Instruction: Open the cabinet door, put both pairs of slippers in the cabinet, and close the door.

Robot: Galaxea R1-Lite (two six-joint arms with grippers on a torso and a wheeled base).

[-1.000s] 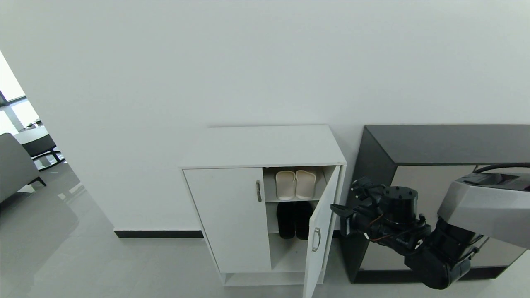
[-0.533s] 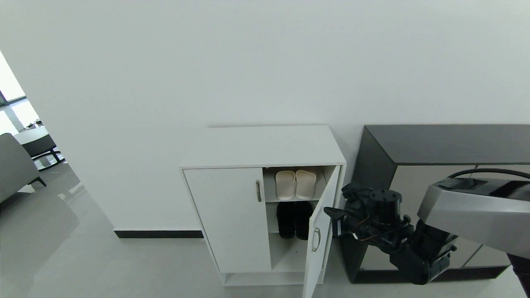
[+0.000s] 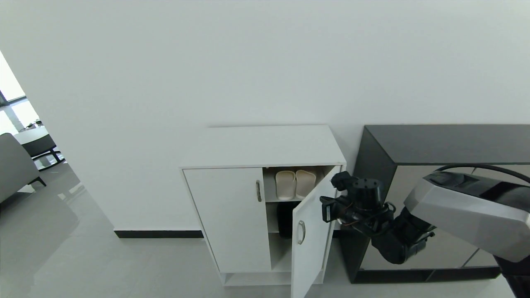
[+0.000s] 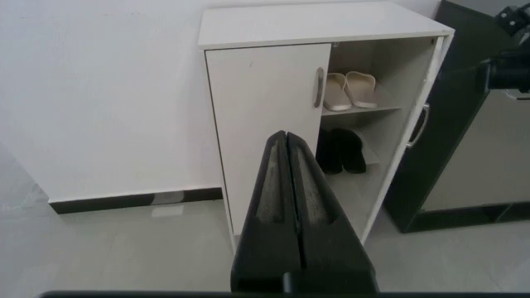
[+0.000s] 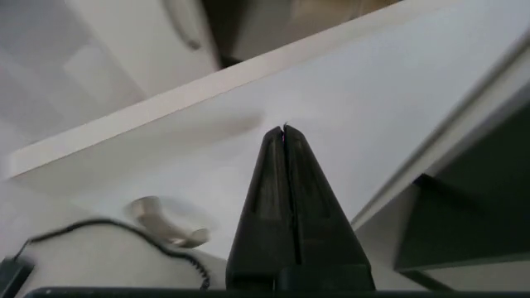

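Jaws were pressed together on my right gripper, its tip at the outer face of the half-open cabinet door, right of centre in the head view. My left gripper was clamped tight too, well back from the cabinet. The white slippers sat on the upper shelf, with the black slippers below, partly behind the door.

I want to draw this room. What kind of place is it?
Probably a home hallway: a white wooden shoe cabinet holding cream slippers, a black mirrored sideboard beside it, and a grey armchair.
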